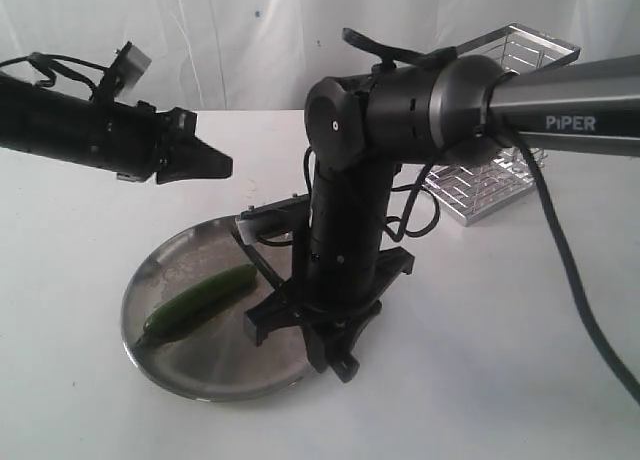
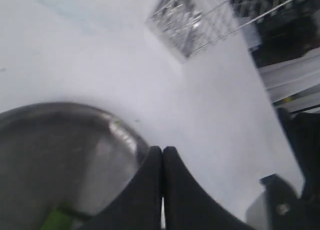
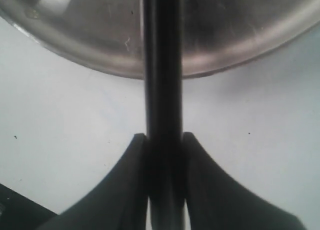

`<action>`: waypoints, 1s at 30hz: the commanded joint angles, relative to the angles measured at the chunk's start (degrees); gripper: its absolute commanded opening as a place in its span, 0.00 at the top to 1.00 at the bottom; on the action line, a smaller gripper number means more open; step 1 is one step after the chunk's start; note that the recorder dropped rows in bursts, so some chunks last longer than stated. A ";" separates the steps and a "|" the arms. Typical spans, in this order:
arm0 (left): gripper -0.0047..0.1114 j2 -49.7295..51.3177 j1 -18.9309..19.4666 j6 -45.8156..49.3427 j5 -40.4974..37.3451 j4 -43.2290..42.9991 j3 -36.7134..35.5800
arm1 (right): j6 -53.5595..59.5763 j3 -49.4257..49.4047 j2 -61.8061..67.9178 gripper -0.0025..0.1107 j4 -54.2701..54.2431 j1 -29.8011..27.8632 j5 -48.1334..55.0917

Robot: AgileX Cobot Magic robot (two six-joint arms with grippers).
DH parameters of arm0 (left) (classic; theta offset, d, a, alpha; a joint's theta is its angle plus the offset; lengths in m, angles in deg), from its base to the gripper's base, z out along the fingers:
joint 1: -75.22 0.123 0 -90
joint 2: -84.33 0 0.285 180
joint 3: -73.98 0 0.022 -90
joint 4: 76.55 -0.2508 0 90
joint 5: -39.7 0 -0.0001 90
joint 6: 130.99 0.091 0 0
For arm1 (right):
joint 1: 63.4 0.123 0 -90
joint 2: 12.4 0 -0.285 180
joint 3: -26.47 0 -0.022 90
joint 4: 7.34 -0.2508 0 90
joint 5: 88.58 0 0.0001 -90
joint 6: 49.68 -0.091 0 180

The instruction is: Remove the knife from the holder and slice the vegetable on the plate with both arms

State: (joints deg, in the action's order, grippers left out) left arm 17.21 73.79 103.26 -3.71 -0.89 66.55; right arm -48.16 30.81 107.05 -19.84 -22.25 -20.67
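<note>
I am gripping the knife (image 3: 162, 65) in my right pincer (image 3: 163, 137). Its two dark fingers are clamping on either side of the slim black shaft, which is running straight out from between them and crossing the rim of the plate (image 3: 235, 55). I cannot tell from these views whether the blade is touching the steel. In the exterior view my right arm is coming in from the right side, bending down steeply and standing at the plate's right edge, hiding that part of the rim. The vegetable (image 1: 200, 298) is lying on the plate (image 1: 210, 365), left of my right arm. It is glossy green and slanting, with its thin stem end pointing toward the lower left rim. My left pincer (image 1: 215, 165) is hovering above the plate's upper left side, well apart from the vegetable. Its fingers (image 2: 150, 180) are pressing together tip to tip with nothing between them. The holder (image 1: 480, 190) is standing behind my right arm toward the back right, well apart from the plate, with its silver wire bars partly hidden by the arm. Everything is resting on the white bench (image 1: 480, 360).
</note>
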 commanded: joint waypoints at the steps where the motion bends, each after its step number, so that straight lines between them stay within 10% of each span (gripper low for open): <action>1: 0.96 2.44 0.17 6.17 -5.00 9.08 0.01 | -1.52 0.58 1.89 0.98 0.42 0.13 -0.28; 30: 0.96 9.64 0.17 13.87 -8.46 8.62 -0.10 | -6.27 3.69 5.00 0.98 2.07 1.04 -1.88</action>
State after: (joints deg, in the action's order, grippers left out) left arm 26.49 73.79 115.23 -11.33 7.65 66.55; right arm -54.22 34.18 112.23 -18.54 -21.18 -22.13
